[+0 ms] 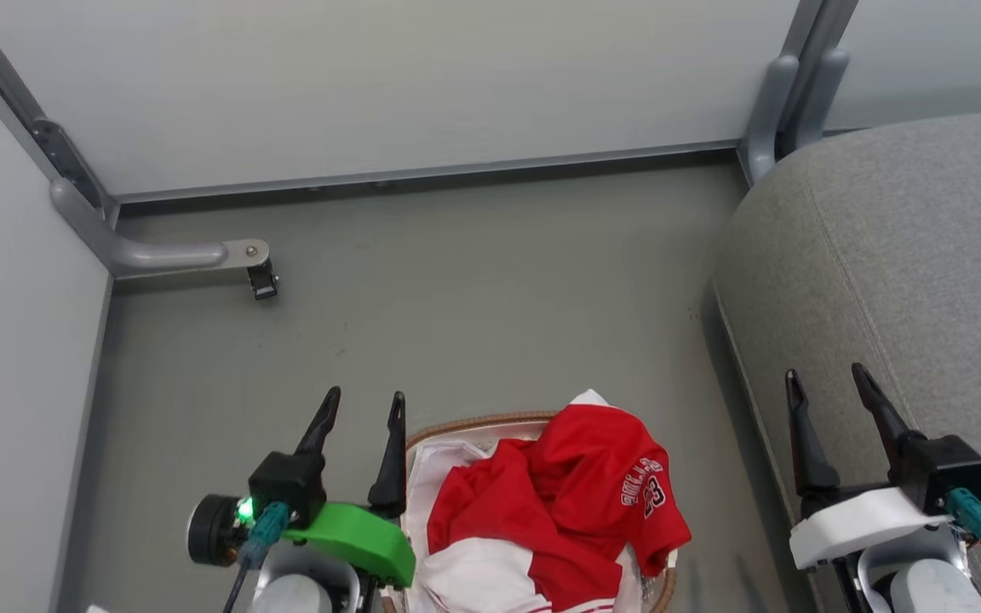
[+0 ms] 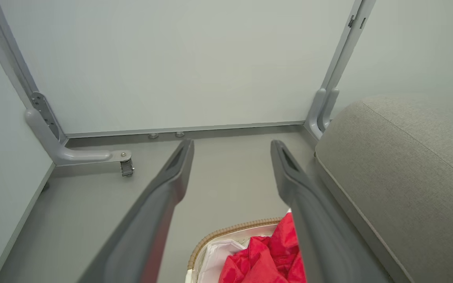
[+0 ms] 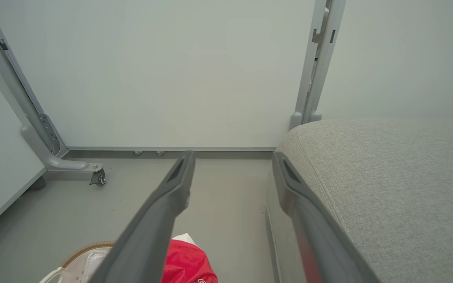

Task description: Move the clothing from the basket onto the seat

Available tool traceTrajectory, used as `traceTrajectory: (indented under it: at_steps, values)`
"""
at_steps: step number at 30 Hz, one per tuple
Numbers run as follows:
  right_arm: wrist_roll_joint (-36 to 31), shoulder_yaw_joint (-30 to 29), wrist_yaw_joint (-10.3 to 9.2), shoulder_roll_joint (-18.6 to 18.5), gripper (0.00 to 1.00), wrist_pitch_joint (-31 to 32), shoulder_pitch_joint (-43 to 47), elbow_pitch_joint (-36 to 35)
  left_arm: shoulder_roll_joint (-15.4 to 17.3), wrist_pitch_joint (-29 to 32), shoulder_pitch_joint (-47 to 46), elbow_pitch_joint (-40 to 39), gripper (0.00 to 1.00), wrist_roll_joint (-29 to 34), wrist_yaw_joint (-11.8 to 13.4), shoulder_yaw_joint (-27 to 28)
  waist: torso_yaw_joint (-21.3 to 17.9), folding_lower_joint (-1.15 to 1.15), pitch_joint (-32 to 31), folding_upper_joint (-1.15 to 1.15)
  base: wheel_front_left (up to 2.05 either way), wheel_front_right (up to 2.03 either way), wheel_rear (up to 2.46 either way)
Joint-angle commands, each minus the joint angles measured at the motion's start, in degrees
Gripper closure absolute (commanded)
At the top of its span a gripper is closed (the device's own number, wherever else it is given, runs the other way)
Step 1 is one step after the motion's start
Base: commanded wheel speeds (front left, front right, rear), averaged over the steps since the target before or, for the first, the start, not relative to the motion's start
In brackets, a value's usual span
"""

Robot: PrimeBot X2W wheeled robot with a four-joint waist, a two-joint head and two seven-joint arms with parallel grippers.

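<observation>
Red and white clothing [image 1: 559, 502] is heaped in the basket [image 1: 473, 423] at the bottom centre of the head view, with the number 23 showing on the jersey. The basket's brown rim and white liner [image 1: 448, 464] peek out on the left. My left gripper [image 1: 363, 404] hangs open just left of the basket, empty. Over the near edge of the grey seat [image 1: 908, 272] on the right, my right gripper [image 1: 827, 383] is open and empty too. The left wrist view shows the clothing [image 2: 269, 255] and basket rim [image 2: 226, 232] below its fingers; the right wrist view catches the clothing [image 3: 187, 261] and the seat [image 3: 387, 188].
Pale partition walls [image 1: 371, 85] close off the back and left. A grey support foot with a caster [image 1: 262, 279] juts onto the floor at the left, and another post [image 1: 784, 102] stands by the seat's far corner. Grey floor [image 1: 456, 298] lies open beyond the basket.
</observation>
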Motion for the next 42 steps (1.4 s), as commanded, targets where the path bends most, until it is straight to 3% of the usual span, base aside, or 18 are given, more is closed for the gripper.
traceTrajectory:
  at_steps: [1,11,22,30,36,42]
  values:
    - [-0.14,-0.15,-0.01,-0.31,0.00,-0.26,-1.24,-0.49,0.34,0.02,-2.47,0.81,0.00,0.99,-0.47,-0.75,-0.63,0.00,4.63,0.69,0.00,0.00,0.00]
    - [2.00,-1.02,-0.01,-0.28,0.00,-0.27,-8.20,-2.31,0.33,0.02,-18.44,14.77,0.00,5.11,-2.94,-9.76,-4.69,0.00,18.95,0.69,0.00,0.00,0.00]
    - [7.49,1.78,-0.02,-0.22,0.00,-0.26,-14.82,-3.71,0.38,1.99,-31.47,38.17,0.00,5.69,-5.12,-19.42,-12.36,0.00,32.72,0.69,0.00,0.00,0.00]
    - [11.29,3.56,-0.02,-0.20,0.00,-0.26,-17.24,-4.63,0.42,6.13,-36.55,46.10,0.00,4.82,-5.60,-23.47,-16.35,0.00,38.35,0.69,0.00,0.00,0.00]
    - [12.98,4.78,-0.02,-0.21,0.00,-0.26,-17.59,-4.76,0.41,7.00,-39.81,49.70,0.00,4.31,-4.35,-24.26,-18.12,0.00,40.62,0.69,0.00,0.00,0.00]
    - [13.94,5.84,-0.02,-0.21,0.00,-0.26,-17.87,-4.55,0.38,9.72,-40.83,51.47,0.00,2.11,-5.28,-23.49,-18.83,0.00,41.17,0.69,0.00,0.00,0.00]
